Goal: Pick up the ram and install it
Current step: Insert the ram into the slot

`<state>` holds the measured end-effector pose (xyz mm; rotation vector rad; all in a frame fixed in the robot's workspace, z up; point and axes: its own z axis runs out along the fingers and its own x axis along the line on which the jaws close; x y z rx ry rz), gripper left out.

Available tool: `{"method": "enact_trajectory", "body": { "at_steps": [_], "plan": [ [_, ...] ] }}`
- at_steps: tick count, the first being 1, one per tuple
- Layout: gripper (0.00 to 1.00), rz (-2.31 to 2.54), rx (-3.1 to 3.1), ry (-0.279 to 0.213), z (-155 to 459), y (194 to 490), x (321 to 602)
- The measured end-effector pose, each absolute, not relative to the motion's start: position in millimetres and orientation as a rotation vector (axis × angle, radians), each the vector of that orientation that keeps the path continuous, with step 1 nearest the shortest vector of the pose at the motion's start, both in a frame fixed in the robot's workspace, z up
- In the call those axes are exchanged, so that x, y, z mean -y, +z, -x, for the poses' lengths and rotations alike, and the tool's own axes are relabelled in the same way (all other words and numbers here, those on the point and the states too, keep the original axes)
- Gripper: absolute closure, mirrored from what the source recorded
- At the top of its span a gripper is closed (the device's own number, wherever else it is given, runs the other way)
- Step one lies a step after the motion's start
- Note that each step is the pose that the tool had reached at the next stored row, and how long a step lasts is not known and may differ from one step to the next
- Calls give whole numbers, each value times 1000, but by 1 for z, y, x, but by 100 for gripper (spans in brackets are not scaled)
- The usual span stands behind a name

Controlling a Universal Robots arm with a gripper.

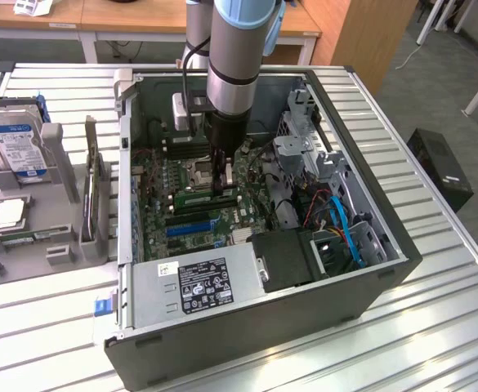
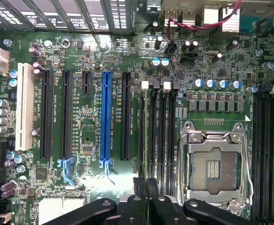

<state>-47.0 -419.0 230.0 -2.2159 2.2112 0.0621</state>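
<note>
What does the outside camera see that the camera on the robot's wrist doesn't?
Outside camera: the whole computer case, its silver power supply, a hard drive standing beside the case, the robot arm, and the green ram right under the gripper.
Wrist camera: a close look at the white slot and the tiny blue-topped capacitors.
Both: the green motherboard, the blue slot, the empty processor socket and the long black memory slots.

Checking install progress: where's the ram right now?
Exterior view: the ram is inside the open case, along the memory slots, right under the gripper, between the CPU socket and the blue slot.
</note>
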Motion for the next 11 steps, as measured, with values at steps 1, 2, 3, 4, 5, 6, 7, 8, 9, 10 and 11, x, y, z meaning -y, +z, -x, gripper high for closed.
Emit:
{"method": "enact_trajectory", "body": {
  "at_steps": [1,2,3,4,5,6,7,8,9,10,11],
  "plan": [
    [88,2216,-2211,62,47,230,419],
    [88,2216,-2211,62,47,231,419],
    [88,2216,-2211,62,47,231,419],
    [88,2216,-2211,62,47,231,419],
    [88,2216,-2211,62,47,231,419],
    [88,2216,-2211,62,47,231,419],
    [88,2216,-2211,62,47,231,419],
    [88,2216,-2211,62,47,231,419],
    [88,2216,-2212,62,47,232,419],
    [88,2216,-2212,62,47,232,419],
    [88,2216,-2211,62,47,232,419]
  ]
}}
